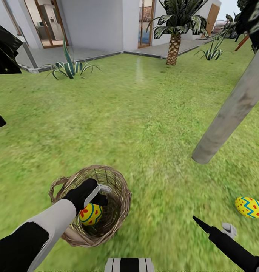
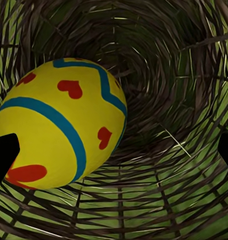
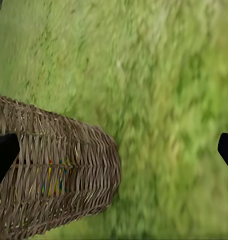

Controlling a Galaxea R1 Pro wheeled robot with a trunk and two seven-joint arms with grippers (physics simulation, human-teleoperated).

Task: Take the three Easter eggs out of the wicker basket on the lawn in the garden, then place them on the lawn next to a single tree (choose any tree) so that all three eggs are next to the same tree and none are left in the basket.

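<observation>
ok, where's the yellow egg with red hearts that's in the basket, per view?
Head view: the yellow egg with red hearts and blue zigzag lies inside the tan woven wicker basket, lower left, under the left gripper.
Left wrist view: it sits large at the left, against the basket's inner wall.
Right wrist view: only coloured glints through the weave; cannot confirm the egg.
Shared landmark: the basket.

Left arm [image 1: 35,230] is a two-tone job: black upper section, glossy white forearm shell, then a black wrist running into the left gripper [image 1: 100,193] with a pale grey finger plate. Right arm [image 1: 229,245] is slim, all black, tapering to a point, with a small light-grey bracket on it. Down at the bottom edge, the trunk [image 1: 128,264] shows white panels split by black stripes.
</observation>
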